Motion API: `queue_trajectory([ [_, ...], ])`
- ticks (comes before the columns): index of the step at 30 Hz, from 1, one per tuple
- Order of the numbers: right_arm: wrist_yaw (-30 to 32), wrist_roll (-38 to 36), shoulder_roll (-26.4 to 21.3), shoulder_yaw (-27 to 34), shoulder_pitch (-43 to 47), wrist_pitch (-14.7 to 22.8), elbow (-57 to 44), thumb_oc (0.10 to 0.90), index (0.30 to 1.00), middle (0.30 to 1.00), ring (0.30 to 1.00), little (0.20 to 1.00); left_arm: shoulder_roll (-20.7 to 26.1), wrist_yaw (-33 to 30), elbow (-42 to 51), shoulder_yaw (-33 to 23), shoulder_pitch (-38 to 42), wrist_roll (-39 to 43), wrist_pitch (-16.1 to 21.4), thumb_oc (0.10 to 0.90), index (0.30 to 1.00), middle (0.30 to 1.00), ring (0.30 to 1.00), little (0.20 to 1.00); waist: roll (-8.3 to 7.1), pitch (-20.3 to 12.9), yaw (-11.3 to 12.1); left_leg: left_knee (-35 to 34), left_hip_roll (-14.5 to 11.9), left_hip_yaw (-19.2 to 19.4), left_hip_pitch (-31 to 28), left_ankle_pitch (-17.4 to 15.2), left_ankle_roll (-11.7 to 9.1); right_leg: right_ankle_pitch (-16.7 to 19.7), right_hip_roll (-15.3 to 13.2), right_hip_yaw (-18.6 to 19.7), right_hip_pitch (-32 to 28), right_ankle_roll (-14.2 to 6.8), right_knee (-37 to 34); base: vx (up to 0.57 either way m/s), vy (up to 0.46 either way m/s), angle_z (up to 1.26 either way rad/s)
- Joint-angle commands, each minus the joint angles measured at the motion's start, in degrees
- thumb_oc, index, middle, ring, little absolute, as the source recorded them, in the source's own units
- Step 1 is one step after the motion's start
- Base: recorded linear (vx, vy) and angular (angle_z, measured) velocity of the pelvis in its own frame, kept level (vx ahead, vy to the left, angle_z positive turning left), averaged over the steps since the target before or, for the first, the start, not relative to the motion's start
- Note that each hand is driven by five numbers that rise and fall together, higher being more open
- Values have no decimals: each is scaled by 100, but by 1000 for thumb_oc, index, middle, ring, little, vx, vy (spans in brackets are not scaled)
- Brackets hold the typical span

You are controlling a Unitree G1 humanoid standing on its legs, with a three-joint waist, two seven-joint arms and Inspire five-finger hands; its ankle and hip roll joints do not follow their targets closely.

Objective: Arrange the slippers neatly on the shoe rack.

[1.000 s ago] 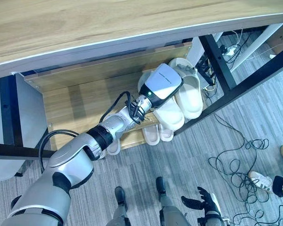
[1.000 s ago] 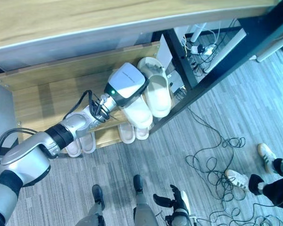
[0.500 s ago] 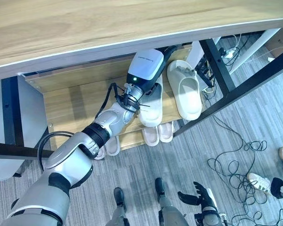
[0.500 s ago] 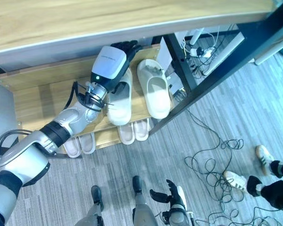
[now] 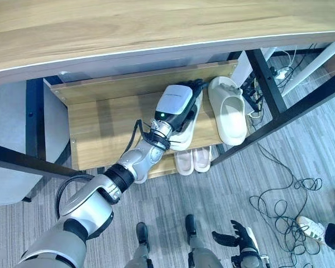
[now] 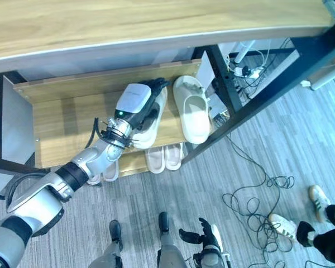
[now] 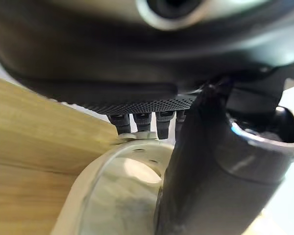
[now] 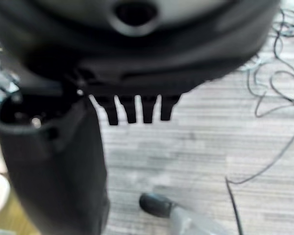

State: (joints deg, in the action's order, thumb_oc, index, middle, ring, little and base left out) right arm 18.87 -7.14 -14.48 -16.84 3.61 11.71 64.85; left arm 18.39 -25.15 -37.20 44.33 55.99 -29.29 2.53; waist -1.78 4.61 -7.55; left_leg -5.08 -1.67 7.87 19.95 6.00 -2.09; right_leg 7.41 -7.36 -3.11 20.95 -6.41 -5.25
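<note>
My left hand (image 5: 185, 99) was on the top shelf of the rack (image 5: 106, 123), laid over a cream slipper (image 5: 187, 129) whose heel showed at the shelf's front edge. In the left wrist view the thumb (image 7: 220, 171) ran down one side of the slipper (image 7: 117, 196) and the fingers (image 7: 137, 122) reached past its far rim, but the hand had opened and let go of it. Its mate (image 5: 228, 109) lay just beside it towards the right post, toe in and heel out. Two more pairs sat on the lower shelf (image 5: 192, 159). My right hand (image 5: 237, 241) hung low over the floor, fingers loosely spread and holding nothing.

To finish this step well I wanted the released slipper parallel to its mate, heels level at the front edge, sole flat, then a straight lift clear so the fingers would not drag it askew.
</note>
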Motion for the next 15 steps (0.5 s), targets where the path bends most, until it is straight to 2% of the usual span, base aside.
queue_trajectory([
  [1, 37, -191, -308, 337, -65, 47, 68, 800, 900, 900, 900, 900, -312, -80, -72, -322, 653, 30, 360, 800, 900, 900, 900, 900, -3, -107, 129, 8, 246, -371, 31, -273, -45, 36, -178, -252, 40, -406, 25, 0, 0, 0],
  [10, -66, -259, -157, 350, -132, -51, 269, 800, 900, 900, 900, 900, -205, -22, 51, -411, 439, 247, 423, 800, 900, 900, 900, 900, -18, -225, 205, 8, 227, -391, -281, -309, -56, -34, -132, -325, -297, -389, 25, 8, -9, 2],
  [15, -102, -282, -86, 398, -170, -136, 326, 800, 900, 900, 900, 900, 27, 3, 411, -647, 188, 494, 469, 800, 900, 900, 900, 900, 10, -301, 297, 8, 233, -385, -514, -342, -42, -86, -133, -390, -525, -390, 25, 22, -13, 0],
])
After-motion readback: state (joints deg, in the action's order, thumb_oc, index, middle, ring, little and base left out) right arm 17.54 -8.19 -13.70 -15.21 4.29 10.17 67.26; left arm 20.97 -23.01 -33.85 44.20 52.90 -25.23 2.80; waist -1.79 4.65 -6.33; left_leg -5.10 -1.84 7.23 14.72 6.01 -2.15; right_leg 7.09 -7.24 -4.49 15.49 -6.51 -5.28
